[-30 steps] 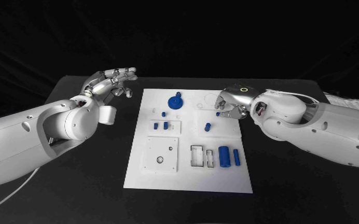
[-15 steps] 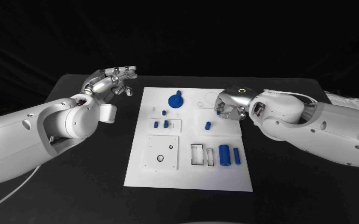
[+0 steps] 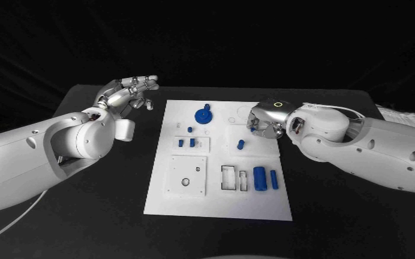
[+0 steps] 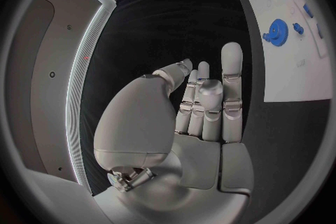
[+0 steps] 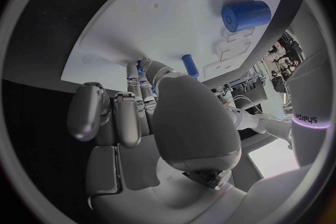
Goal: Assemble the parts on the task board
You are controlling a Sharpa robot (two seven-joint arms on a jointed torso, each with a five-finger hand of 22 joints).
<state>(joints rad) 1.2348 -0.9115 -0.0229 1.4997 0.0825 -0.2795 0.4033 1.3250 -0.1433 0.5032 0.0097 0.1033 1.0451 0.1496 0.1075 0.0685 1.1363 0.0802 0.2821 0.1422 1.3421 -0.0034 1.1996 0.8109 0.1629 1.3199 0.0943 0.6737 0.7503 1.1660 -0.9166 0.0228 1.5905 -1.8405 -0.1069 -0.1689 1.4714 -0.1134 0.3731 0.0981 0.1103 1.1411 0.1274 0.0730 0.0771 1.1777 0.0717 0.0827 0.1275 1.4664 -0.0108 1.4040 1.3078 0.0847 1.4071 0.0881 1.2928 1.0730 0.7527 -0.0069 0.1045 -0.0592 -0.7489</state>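
Observation:
The white task board (image 3: pixel 220 199) lies mid-table. On it are a blue gear (image 3: pixel 203 117), small blue pegs (image 3: pixel 180 144), a lone peg (image 3: pixel 240 145), a thick blue cylinder (image 3: pixel 259 179) and a slimmer one (image 3: pixel 273 180). My right hand (image 3: pixel 264 119) hovers at the board's far right edge, fingers curled in. In the right wrist view its fingertips (image 5: pixel 143 77) pinch a small blue part (image 5: pixel 139 69) just above the board (image 5: pixel 175 5). My left hand (image 3: pixel 129 94) is off the board to the left, fingers straight and holding nothing (image 4: pixel 203 112).
A raised white square plate (image 3: pixel 188 177) with a hole and a rectangular slot frame (image 3: pixel 228 178) sit on the board's near half. Black table surrounds the board on both sides and in front.
My right hand has edged slightly to the left. The left hand has not moved.

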